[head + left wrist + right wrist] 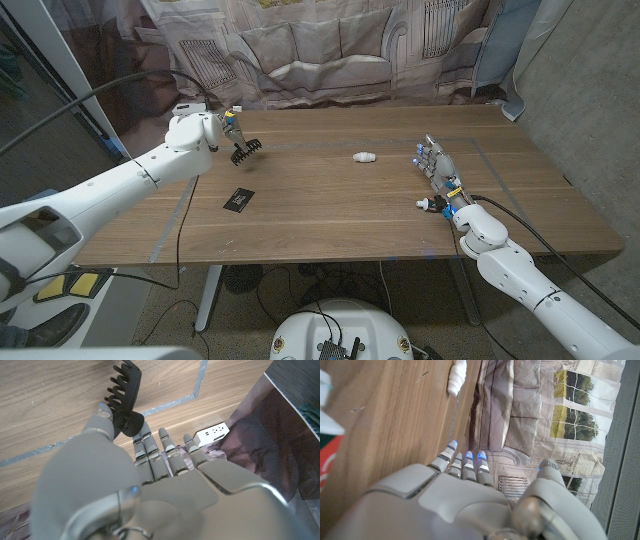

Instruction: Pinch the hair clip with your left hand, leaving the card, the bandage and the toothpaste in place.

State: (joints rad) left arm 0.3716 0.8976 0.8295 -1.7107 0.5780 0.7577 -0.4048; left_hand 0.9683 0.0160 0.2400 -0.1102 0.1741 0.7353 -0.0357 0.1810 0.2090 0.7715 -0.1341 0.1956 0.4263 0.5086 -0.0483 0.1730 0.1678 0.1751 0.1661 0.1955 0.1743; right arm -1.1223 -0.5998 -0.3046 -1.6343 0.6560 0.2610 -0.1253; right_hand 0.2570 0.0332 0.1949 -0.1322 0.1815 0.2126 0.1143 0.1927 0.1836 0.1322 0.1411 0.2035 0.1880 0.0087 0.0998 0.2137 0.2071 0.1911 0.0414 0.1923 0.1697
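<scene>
1. Wooden table spans the middle of the head view, with grey tape lines on it and a printed curtain hanging behind its far edge.
2. Left robot hand, at the upper left of the frame, is raised above the table; its fingers are curled in, and the thumb and a finger pinch the hair clip.
3. Right robot hand, at the right of the frame, holds nothing; its fingers are straight, close side by side, with the thumb set apart.
4. Black card lies flat on the table, below and just right of the left robot hand in the picture.
5. Black toothed hair clip hangs off the table from the left robot hand's fingers, teeth pointing away from the palm.
6. White rolled bandage lies at centre frame, well apart from both robot hands.
7. Toothpaste shows its white cap just beside the right wrist.
</scene>
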